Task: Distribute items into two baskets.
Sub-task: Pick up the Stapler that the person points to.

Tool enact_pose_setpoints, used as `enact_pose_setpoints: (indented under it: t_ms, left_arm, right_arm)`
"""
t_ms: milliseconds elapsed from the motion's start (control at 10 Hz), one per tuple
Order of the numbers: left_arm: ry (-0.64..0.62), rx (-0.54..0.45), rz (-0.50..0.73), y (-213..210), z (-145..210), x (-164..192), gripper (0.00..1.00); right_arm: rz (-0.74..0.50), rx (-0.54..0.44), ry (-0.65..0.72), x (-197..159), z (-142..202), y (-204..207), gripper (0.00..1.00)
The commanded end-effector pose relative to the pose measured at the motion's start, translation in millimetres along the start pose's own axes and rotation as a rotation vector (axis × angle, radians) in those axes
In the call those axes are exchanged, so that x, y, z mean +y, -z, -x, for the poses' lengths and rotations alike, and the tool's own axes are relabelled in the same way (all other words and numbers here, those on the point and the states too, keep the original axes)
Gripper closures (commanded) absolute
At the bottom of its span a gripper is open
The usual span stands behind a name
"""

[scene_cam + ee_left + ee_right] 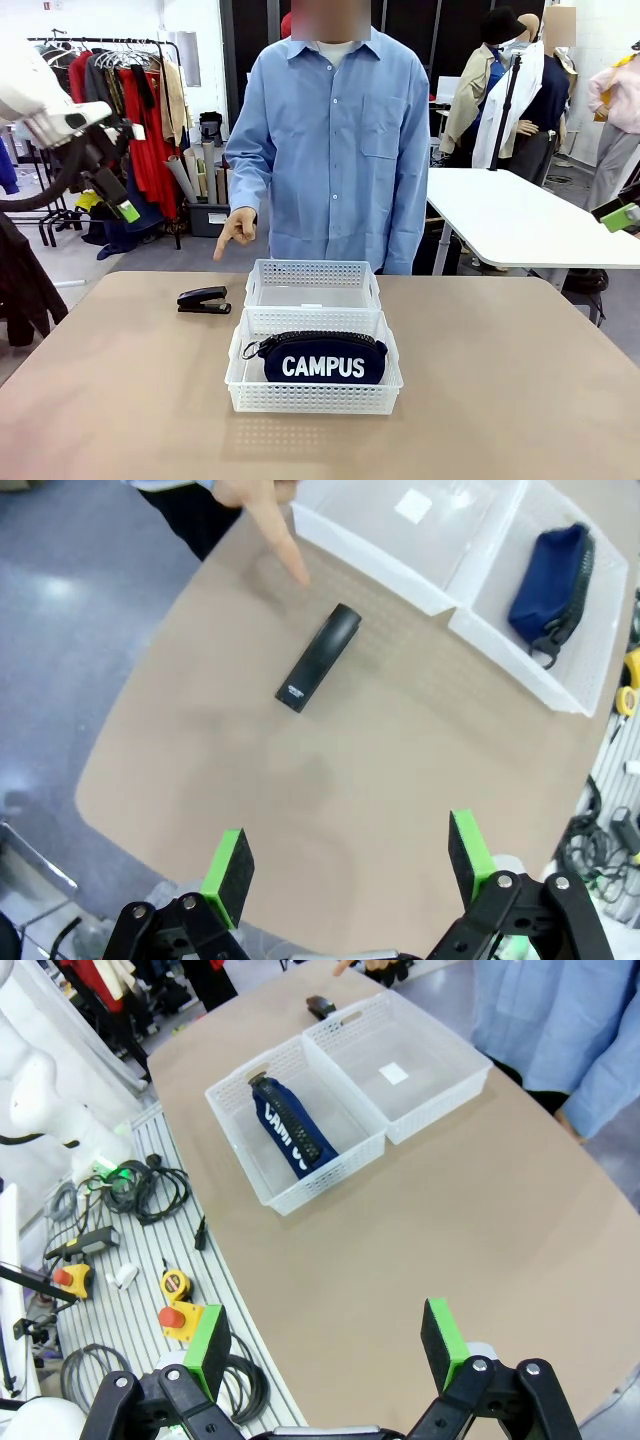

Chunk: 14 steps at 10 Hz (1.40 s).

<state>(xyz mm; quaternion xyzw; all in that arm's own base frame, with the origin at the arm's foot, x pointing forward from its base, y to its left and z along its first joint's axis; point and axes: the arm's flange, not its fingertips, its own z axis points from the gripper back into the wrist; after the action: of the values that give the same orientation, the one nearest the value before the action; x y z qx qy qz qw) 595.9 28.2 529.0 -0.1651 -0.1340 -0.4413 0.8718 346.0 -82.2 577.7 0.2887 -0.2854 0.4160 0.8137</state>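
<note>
**Pouch in the nearer basket, stapler loose on the table, both grippers spread**

Left wrist view, bottom edge: your left gripper (348,865) is spread wide. Its green pads are well apart with nothing between them, and it hangs high over the tan table (200,740).

Right wrist view, bottom edge: your right gripper (325,1345) is likewise spread and empty, above the table's near side.

Front view, lower centre: the nearer basket (312,402) holds the navy pouch (322,360). The pouch lies on its long edge, "CAMPUS" facing you, zip on top.

Directly above it in the frame is the farther basket (312,268), the two walls touching. A small white patch (393,1073) lies on its floor.

Centre left of the front view: the black stapler (203,300) lies flat on the table, near the farther basket's left wall but apart from it.

Above the stapler in the frame, the person's hand (236,228) points its index finger down. In the left wrist view the fingertip is near the stapler's rounded end, not touching it. The person stands at the far edge in a light blue shirt (340,140).
</note>
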Motion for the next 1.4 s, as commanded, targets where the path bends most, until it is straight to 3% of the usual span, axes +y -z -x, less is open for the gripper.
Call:
enact_pose_setpoints:
  t_ms: [0, 600, 1300]
  left_arm:
    - [0.07, 0.056, -0.007, 12, -11, 18, 0.0]
    - [0.201, 0.107, 0.06, 82, -40, 32, 0.0]
    - [0.174, 0.105, 0.071, 90, -42, 26, 0.0]
  right_arm:
    - [-0.003, -0.009, -0.001, 1, -2, 0, 0.0]
    - [-0.003, -0.009, -0.001, 1, -2, 0, 0.0]
    - [-0.003, -0.009, -0.001, 1, -2, 0, 0.0]
